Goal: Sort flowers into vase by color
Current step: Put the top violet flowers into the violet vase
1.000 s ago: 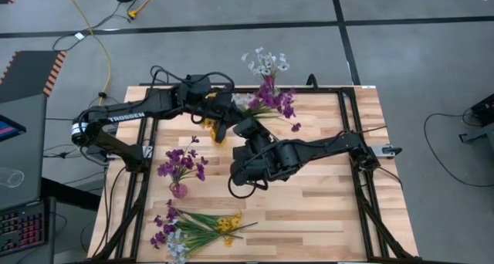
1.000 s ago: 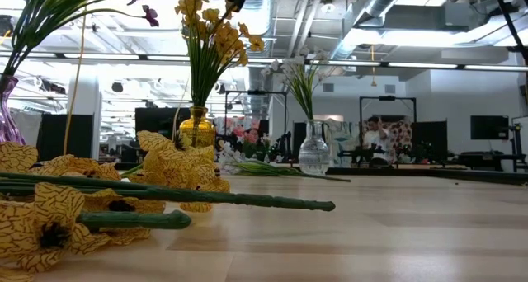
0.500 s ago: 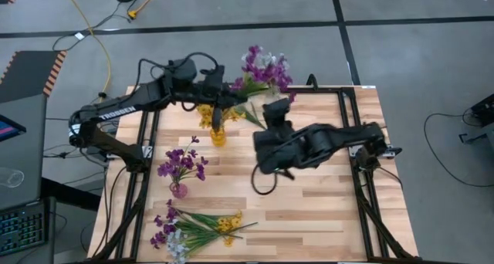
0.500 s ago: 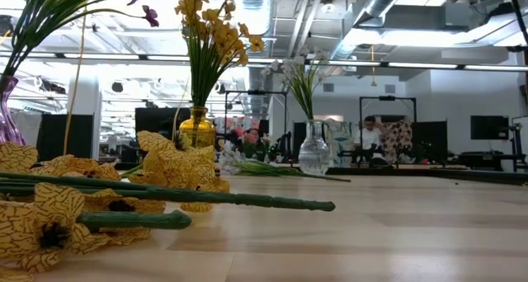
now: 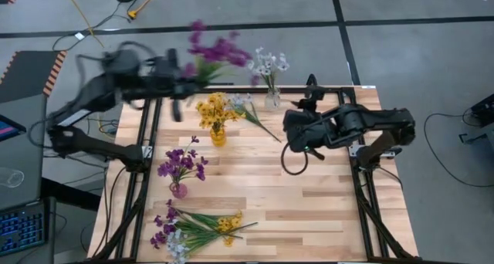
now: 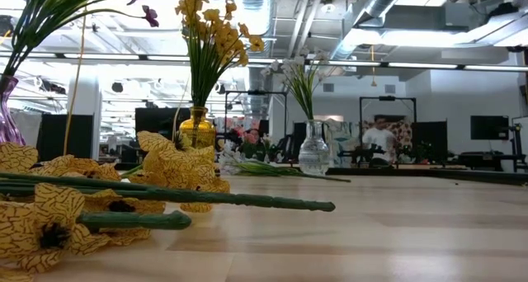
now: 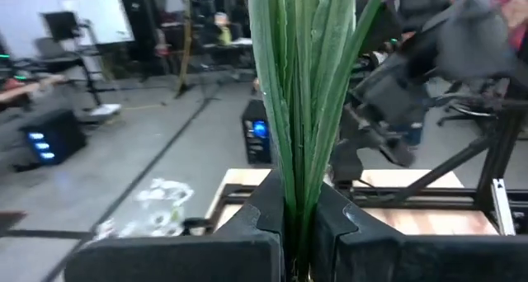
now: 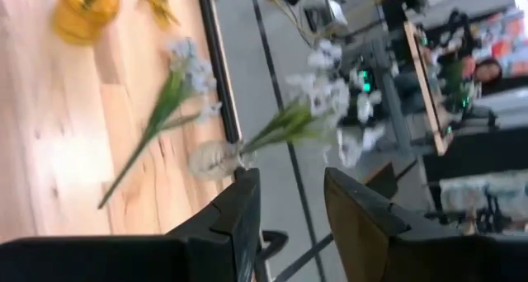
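My left gripper [image 5: 179, 71] is high over the table's far left corner, shut on a bunch of purple flowers [image 5: 216, 52] with green stems [image 7: 301, 84]. My right gripper [image 5: 293, 125] hangs open over the table's right half; its fingers [image 8: 247, 199] have nothing between them. A yellow vase [image 5: 218, 134] holds yellow flowers, a purple vase [image 5: 179, 190] holds purple ones, and a clear vase [image 5: 272, 100] at the far edge holds white ones. One pale spray [image 5: 251, 113] lies flat on the table beside the clear vase. A mixed pile of flowers [image 5: 193, 229] lies at the near left. My left gripper pinches the bundle of green stems [image 7: 299, 201] between its two fingers, across the stems. Several stems are in the hold together. The bunch is lifted clear of the table, and the purple blossoms point away from the fingers toward the table's right.
The three vases stand in the table's left and far parts. Black frame rails [image 5: 355, 140] run along the left and right sides. Bare wood [image 5: 309, 210] lies in the near right. In the low view, loose yellow blossoms [image 6: 49, 208] fill the foreground.
My left gripper has risen and swung toward the table's far left corner, carrying the purple bunch up from beside the clear vase until it is clear of the table. My right gripper has pulled back toward the table's right edge and has rolled at the wrist.
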Controlling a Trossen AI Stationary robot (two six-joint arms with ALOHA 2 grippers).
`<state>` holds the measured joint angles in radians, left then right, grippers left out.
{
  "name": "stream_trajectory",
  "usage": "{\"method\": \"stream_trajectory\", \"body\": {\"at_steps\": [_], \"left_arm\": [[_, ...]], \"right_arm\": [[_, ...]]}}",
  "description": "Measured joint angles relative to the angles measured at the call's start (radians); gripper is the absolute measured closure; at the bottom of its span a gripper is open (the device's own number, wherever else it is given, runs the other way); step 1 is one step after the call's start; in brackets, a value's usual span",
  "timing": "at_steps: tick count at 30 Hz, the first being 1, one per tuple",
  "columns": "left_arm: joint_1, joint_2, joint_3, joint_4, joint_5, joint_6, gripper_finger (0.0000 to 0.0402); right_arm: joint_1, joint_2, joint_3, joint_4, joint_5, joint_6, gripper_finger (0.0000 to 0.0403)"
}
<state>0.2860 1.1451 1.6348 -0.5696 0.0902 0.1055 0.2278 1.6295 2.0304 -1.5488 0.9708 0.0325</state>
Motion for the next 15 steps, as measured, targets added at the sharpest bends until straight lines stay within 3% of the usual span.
{"method": "stream_trajectory", "body": {"at_steps": [10, 15], "left_arm": [[-0.262, -0.187, -0.006, -0.229, -0.366, -0.104, 0.0400], [-0.425, -0.282, -0.181, -0.184, -0.580, -0.155, 0.0400]], "right_arm": [[-0.078, -0.198, -0.450, 0.406, 0.001, -0.011, 0.0241], [-0.109, -0.227, -0.570, 0.543, 0.000, -0.033, 0.0241]]}}
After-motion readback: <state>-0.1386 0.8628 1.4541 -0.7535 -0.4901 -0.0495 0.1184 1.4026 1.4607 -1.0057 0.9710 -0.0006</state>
